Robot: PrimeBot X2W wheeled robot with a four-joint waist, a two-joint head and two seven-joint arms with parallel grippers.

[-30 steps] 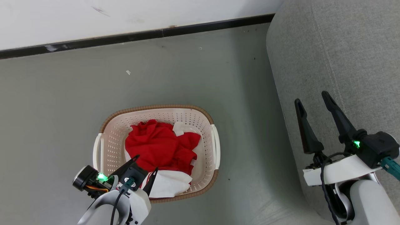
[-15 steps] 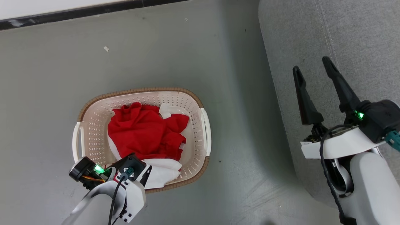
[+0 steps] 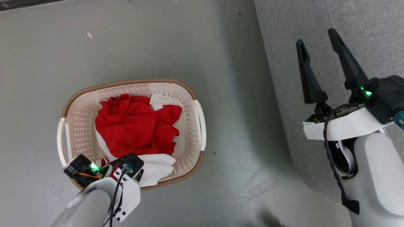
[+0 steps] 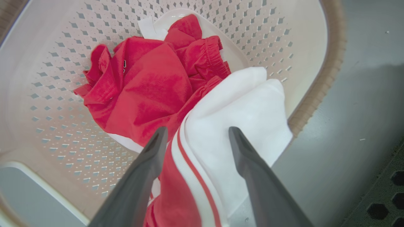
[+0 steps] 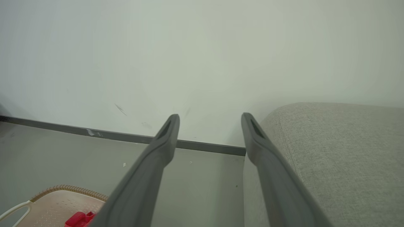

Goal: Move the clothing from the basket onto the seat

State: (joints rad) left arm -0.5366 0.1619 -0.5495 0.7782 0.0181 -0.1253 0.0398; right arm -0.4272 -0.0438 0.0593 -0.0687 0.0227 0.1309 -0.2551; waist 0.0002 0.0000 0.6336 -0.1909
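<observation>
The cream basket [image 3: 126, 82] stands on the floor with the red clothing [image 3: 132, 126] bunched inside; a white part with red stripes lies at its near edge. My left gripper [image 3: 139, 174] reaches down into that near edge. In the left wrist view, the left gripper [image 4: 197, 129] is open, its fingers either side of the white fold [image 4: 233, 104], with the red clothing [image 4: 151, 85] beyond. My right gripper [image 3: 315, 36] is open and holds nothing, hovering over the grey seat [image 3: 363, 31]. The right wrist view has the right gripper [image 5: 210, 116] beside the seat [image 5: 341, 151] and a corner of the basket [image 5: 63, 189].
Grey floor [image 3: 236, 126] runs between the basket and the seat. A white wall with a dark baseboard [image 5: 195, 145] lies ahead of the right gripper. A small white scrap [image 3: 90, 35] lies on the floor beyond the basket.
The head camera has tilted down, so the wall has slid out of the picture. My left gripper has dipped further into the basket's near edge; less of its fingers shows now.
</observation>
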